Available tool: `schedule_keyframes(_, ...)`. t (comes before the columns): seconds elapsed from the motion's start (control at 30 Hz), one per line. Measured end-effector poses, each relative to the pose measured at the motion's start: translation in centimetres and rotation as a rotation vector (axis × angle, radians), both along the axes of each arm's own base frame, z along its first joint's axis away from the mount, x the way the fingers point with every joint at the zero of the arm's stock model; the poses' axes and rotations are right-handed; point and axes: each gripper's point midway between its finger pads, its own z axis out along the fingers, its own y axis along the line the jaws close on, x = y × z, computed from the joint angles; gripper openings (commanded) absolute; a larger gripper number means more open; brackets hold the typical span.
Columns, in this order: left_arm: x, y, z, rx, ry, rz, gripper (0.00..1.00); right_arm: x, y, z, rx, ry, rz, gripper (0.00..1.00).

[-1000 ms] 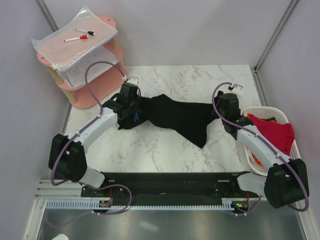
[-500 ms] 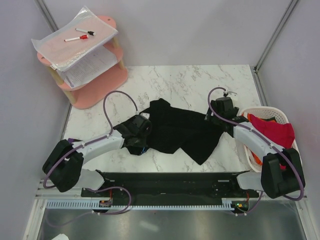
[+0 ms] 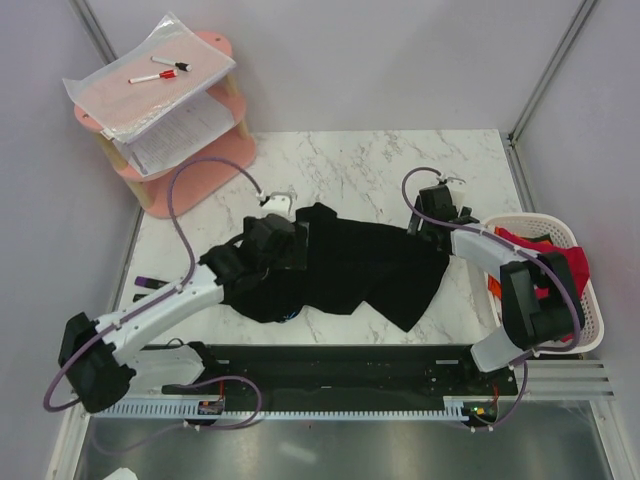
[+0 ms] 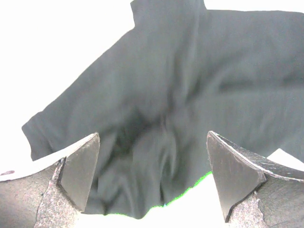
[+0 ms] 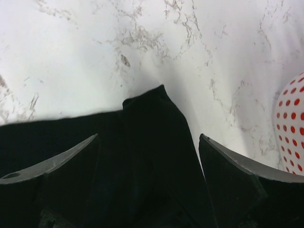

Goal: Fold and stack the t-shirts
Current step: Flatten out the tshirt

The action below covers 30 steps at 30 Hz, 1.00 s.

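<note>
worktop [image 3: 380,165] centre: t-shirt [image 3: 365,262] | over its left end: left gripper [image 4: 153,134] | over its right end: right gripper [image 5: 149,135] | right edge: basket [image 3: 522,222], other t-shirts [image 3: 553,262] in it | beyond far-left corner: shelf stand [image 3: 195,180]

Place: a robot test cell in a lab.
Walls: plain pale grey panels [image 3: 400,60] met at bare metal corner posts [image 3: 545,80].
Rig: a white-and-black left arm [image 3: 165,305] and a matching right arm [image 3: 478,248] stood on a black base rail [image 3: 340,365] at the near edge of a white marble-patterned tabletop [image 3: 350,165].
Paperwork: a pink round three-tier shelf [image 3: 215,165] held papers in a clear plastic sleeve [image 3: 115,100] and a red marker pen [image 3: 152,76].
</note>
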Motion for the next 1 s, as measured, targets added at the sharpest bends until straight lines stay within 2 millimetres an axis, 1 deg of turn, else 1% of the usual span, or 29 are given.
schedule_keyframes(0.07,2.6,-1.0,1.3,0.039,-0.036,0.019,1.00,0.6,-0.1,-0.6,-0.015,0.015,-0.008,0.90)
schedule_keyframes(0.1,4.1,-1.8,1.7,0.060,-0.050,0.025,1.00,0.9,-0.1,-0.8,-0.022,0.019,-0.010,0.88)
schedule_keyframes(0.17,6.3,-2.7,1.4,0.100,-0.051,0.031,1.00,1.4,-0.2,-1.1,-0.033,0.027,-0.011,0.86)
schedule_keyframes(0.23,8.1,-3.2,0.2,0.141,-0.030,0.031,1.00,1.7,-0.2,-1.1,-0.040,0.028,-0.011,0.81)
schedule_keyframes(0.27,8.8,-3.1,-0.6,0.162,-0.011,0.033,1.00,2.0,-0.2,-1.0,-0.047,0.027,-0.013,0.74)
schedule_keyframes(0.3,9.2,-3.0,-1.0,0.171,-0.003,0.037,1.00,2.1,-0.3,-1.0,-0.053,0.027,-0.014,0.61)
schedule_keyframes(0.37,10.8,-2.4,-2.2,0.183,0.034,0.049,1.00,2.5,-0.5,-1.0,-0.069,0.030,-0.020,0.47)
schedule_keyframes(0.4,11.5,-2.0,-2.6,0.184,0.045,0.059,1.00,2.6,-0.5,-1.1,-0.074,0.033,-0.022,0.28)
schedule_keyframes(0.47,13.6,-1.1,-3.3,0.169,0.077,0.079,1.00,2.7,-0.6,-1.6,-0.082,0.044,-0.030,0.06)
schedule_keyframes(0.5,14.4,-0.8,-3.7,0.163,0.088,0.087,1.00,2.7,-0.7,-1.8,-0.091,0.054,-0.022,0.00)
schedule_keyframes(0.57,16.6,0.2,-4.7,0.145,0.120,0.103,1.00,2.7,-0.7,-2.5,-0.095,0.070,-0.024,0.00)
schedule_keyframes(0.63,18.1,0.7,-5.6,0.130,0.145,0.104,1.00,2.7,-0.6,-2.8,-0.096,0.080,-0.020,0.00)
schedule_keyframes(0.7,19.5,0.5,-6.7,0.110,0.173,0.088,1.00,2.8,-0.5,-2.7,-0.095,0.079,-0.018,0.00)
schedule_keyframes(0.77,20.5,-0.2,-7.8,0.088,0.199,0.057,1.00,3.3,-0.4,-2.3,-0.092,0.065,-0.015,0.00)
schedule_keyframes(0.9,20.9,-2.1,-9.9,0.042,0.258,-0.021,0.99,4.2,0.0,-0.8,-0.079,0.028,-0.005,0.00)
schedule_keyframes(1.0,20.8,-3.4,-10.8,0.011,0.295,-0.067,0.92,4.7,0.4,1.0,-0.055,-0.016,0.010,0.00)
